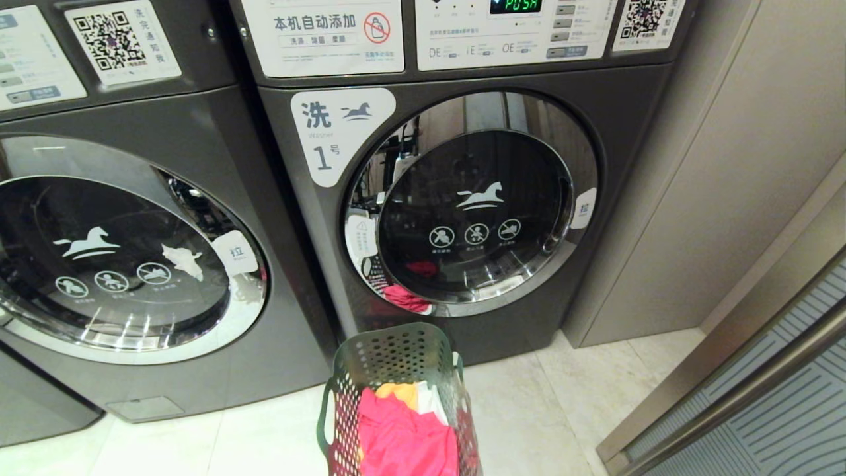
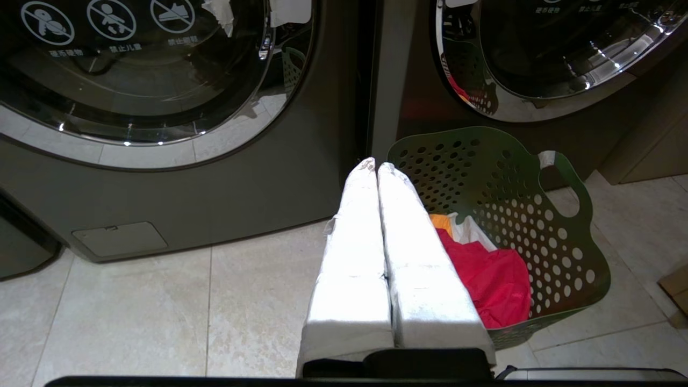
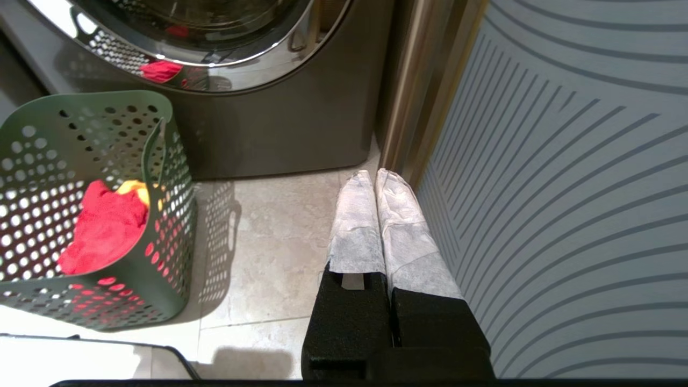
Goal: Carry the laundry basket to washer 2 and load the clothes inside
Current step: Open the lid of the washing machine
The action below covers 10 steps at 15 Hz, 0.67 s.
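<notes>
The green laundry basket [image 1: 396, 357] stands on the tiled floor in front of the washer labelled 1 [image 1: 340, 135], near its left side. The clothes [image 1: 403, 436] lie inside it: a pink-red garment on top, with orange-yellow and white ones behind. Washer 2 is most likely the washer left of washer 1, though no label with that numeral shows. My left gripper [image 2: 376, 165] hangs shut and empty just left of the basket [image 2: 537, 226], above the floor. My right gripper [image 3: 374, 174] is also shut and empty, to the right of the basket [image 3: 48, 140] and close to a striped panel. Neither gripper appears in the head view.
A second dark grey washer [image 1: 112, 251] stands left of washer 1, both doors closed, and no numeral shows on it. A beige wall panel [image 1: 727, 165] and a striped door panel with a metal frame [image 1: 780, 410] close off the right. Pale floor tiles [image 1: 568, 410] lie around the basket.
</notes>
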Available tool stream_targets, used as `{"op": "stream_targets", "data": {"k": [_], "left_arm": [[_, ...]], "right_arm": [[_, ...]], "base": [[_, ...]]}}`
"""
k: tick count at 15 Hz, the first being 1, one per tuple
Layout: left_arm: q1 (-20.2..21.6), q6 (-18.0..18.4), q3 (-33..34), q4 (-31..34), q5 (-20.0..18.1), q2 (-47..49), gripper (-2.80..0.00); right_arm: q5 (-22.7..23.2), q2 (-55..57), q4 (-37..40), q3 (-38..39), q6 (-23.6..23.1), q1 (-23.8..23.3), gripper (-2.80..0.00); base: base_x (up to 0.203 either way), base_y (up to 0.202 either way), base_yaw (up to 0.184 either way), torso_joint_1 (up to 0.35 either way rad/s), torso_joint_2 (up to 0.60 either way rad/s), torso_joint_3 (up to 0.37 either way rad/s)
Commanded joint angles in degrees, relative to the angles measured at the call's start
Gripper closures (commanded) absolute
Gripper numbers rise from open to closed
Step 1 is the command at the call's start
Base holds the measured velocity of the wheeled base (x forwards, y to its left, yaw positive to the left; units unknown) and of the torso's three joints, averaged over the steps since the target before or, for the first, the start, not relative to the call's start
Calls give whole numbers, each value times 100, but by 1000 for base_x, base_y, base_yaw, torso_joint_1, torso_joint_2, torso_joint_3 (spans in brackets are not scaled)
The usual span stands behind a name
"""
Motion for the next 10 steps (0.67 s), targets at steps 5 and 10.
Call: {"op": "stream_targets", "data": {"k": [5, 10], "left_arm": [[2, -12, -443, 21, -128, 32, 0], [-22, -414, -1695, 189, -593, 1802, -280]], "right_arm": [[-20, 9, 0, 44, 43, 0, 0], [-11, 9, 0, 41, 69, 0, 0]], "base": [[0, 0, 0, 0, 0, 0], [0, 0, 0, 0, 0, 0]]}}
